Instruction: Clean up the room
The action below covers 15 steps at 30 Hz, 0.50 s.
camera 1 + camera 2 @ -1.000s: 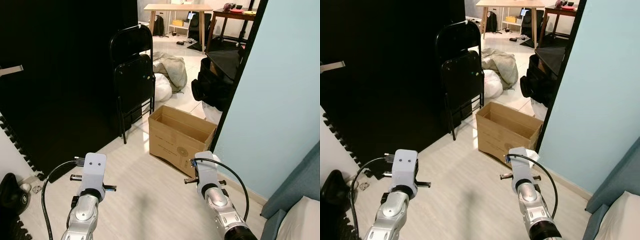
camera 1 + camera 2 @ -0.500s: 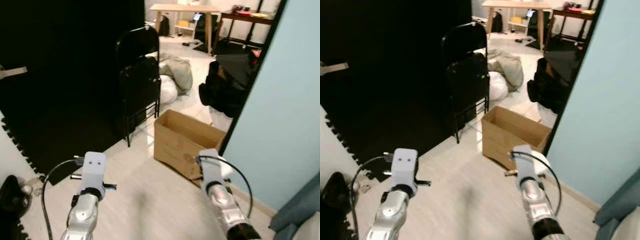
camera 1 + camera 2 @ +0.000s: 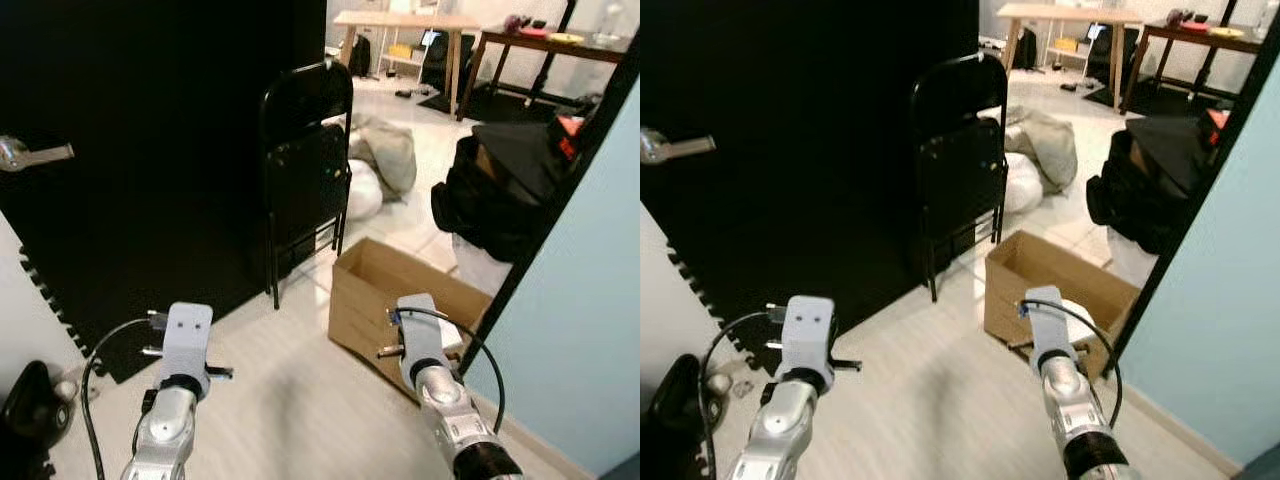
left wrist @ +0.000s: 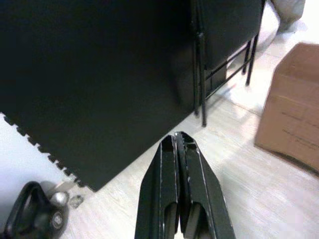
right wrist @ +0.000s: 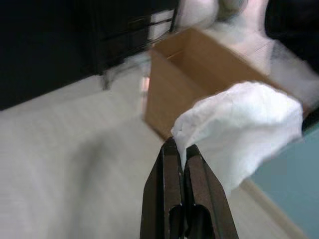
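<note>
At lower right of the frame, the right gripper (image 5: 179, 149) pinches a crumpled white tissue (image 5: 244, 124) just short of the open brown cardboard box (image 3: 400, 290) on the pale floor. The left gripper (image 4: 175, 144), fingers pressed together, holds nothing. Carrying looks underway; next, the tissue needs lifting over the box's rim and releasing.

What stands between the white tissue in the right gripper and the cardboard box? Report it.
Nothing visible does. The right gripper is shut on the white tissue, and the cardboard box sits open-topped on the floor just ahead of it. The folding chair stands off to the box's left side, beyond it.
</note>
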{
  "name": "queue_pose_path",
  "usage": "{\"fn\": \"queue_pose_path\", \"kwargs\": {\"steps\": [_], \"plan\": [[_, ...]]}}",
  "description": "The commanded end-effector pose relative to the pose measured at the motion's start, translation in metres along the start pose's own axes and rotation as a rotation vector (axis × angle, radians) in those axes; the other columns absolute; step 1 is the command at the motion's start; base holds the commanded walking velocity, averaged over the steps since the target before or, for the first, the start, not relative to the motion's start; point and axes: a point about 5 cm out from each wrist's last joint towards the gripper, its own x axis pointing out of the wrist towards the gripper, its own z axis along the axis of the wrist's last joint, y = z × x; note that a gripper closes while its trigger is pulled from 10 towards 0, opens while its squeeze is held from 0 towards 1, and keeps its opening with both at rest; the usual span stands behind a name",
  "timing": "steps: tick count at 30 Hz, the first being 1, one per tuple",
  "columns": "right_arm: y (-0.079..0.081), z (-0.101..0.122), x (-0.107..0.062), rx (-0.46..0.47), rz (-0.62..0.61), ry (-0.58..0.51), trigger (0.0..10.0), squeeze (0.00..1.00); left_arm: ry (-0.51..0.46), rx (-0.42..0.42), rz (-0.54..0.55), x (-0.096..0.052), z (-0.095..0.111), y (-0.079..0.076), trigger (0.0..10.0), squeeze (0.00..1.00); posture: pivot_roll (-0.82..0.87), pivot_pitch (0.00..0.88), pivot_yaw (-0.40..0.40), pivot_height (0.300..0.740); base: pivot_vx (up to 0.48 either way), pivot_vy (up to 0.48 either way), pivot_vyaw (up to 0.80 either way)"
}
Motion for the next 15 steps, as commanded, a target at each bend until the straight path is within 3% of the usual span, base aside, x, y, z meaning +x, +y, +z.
{"fn": "queue_pose_path", "kwargs": {"steps": [1, 11, 15], "plan": [[-0.0085, -0.008, -0.0019, 0.005, -0.024, 0.032, 10.0, 0.0, 0.005, -0.003, -0.01, -0.0003, -0.0003, -0.0028, 10.0, 0.0, 0.06, 0.044, 0.006, 0.74, 0.337, 0.0, -0.8], [-0.0104, -0.0086, -0.0017, 0.008, -0.032, 0.036, 10.0, 0.0, 0.005, -0.006, -0.015, 0.0011, 0.0005, -0.0046, 10.0, 0.0, 0.06, 0.045, 0.006, 0.74, 0.331, 0.0, -0.8], [-0.0095, -0.0086, -0.0018, 0.008, -0.031, 0.036, 10.0, 0.0, 0.006, -0.006, -0.014, 0.0009, 0.0005, -0.0032, 10.0, 0.0, 0.07, 0.046, 0.005, 0.74, 0.326, 0.0, 0.0]]}}
